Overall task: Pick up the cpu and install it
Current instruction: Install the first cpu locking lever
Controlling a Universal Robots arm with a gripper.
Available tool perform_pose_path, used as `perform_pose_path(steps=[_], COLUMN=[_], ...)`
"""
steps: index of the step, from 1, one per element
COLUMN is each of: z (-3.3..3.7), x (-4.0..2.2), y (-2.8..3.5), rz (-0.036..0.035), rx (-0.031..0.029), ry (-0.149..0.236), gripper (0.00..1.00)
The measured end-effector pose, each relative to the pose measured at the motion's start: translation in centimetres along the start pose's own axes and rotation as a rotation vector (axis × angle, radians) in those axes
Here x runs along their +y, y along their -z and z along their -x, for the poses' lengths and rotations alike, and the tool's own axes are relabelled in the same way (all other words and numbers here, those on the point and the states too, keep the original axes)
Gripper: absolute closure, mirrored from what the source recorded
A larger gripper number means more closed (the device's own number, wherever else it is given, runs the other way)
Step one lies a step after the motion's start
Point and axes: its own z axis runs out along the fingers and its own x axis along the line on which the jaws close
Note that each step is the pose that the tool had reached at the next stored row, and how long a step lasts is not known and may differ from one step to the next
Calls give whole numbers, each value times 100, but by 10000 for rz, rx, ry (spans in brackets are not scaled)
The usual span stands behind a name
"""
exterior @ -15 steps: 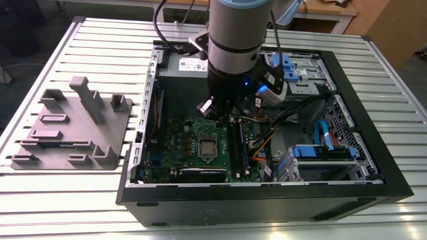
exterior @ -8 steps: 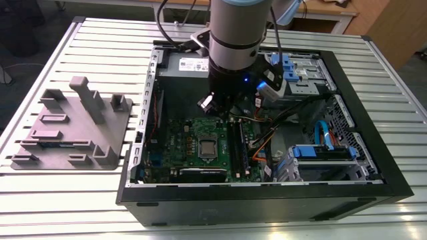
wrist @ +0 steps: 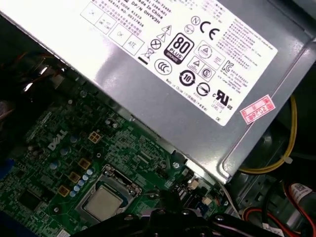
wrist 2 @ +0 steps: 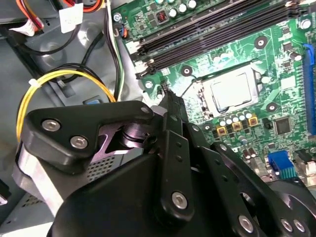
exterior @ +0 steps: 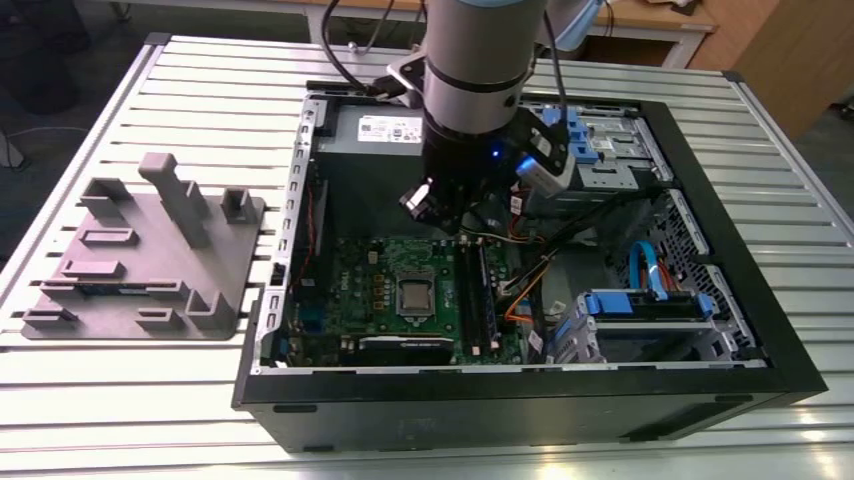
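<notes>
Pincer [wrist 2: 167, 98] (seemingly clenched, empty) hangs over the motherboard [wrist 2: 276, 59], near the seated cpu [wrist 2: 232, 92].

Open computer case [exterior: 534, 395] lies on the slatted table [exterior: 160, 390], with the plastic tray [exterior: 134, 300] beside it on the exterior view's left, apart from the case wall. Inside, the motherboard [exterior: 380, 265] lies flat on the case floor. The cpu [exterior: 416, 294] sits in its socket near the board's middle, and the memory slots [exterior: 478, 295] run just beside it on the exterior view's right. The power supply [exterior: 367, 130] lines the far end behind the board, and the drive cage [exterior: 647, 305] stands at the exterior view's right. My gripper [exterior: 427, 203] hangs above the board, between power supply and cpu.
</notes>
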Motion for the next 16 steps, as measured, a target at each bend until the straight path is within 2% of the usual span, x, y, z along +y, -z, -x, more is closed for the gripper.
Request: perform_pose_path(steps=[7, 16], z=[65, 65], x=[80, 93], y=[-56, -125], rz=[0, 3], rx=[1, 5], ry=[-9, -10], gripper=[90, 90])
